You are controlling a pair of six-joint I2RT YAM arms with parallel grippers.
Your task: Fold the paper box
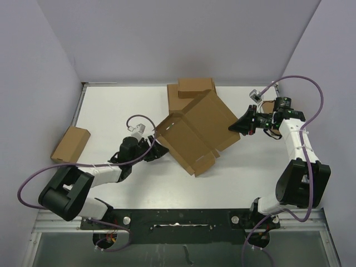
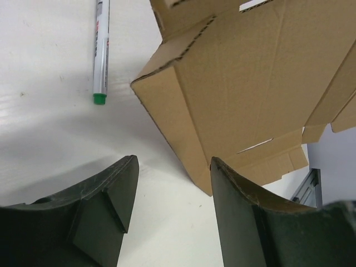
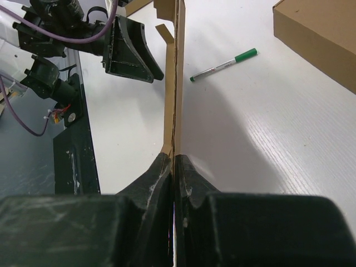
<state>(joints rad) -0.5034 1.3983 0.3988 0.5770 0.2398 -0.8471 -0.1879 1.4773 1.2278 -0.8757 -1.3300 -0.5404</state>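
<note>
Mid-fold at the centre of the top view, the thin brown corrugated cardboard die-cut paper box (image 1: 194, 130) is held tilted above the white table (image 1: 105, 111), its flaps and tabs not yet tucked. The right gripper (image 3: 173, 158), at centre right of that view, has its black fingers pressed together on the sheet's right-hand edge, and the cardboard runs edge-on away from its wrist camera. The left gripper (image 2: 173, 161), at the box's lower left, hangs with fingers spread and holding nothing, a folded corner just ahead of them. The step appears to be raising a side wall. Doing it well likely means the right arm anchors the sheet steadily while the left closes along a scored crease, not mid-panel. A green-capped white marker pen (image 2: 100, 50) lies near the box and is best left undisturbed. A stack of plain brown boxes (image 1: 189, 92) sits at upper centre, and a small brown box (image 1: 70, 143) at far left.
</note>
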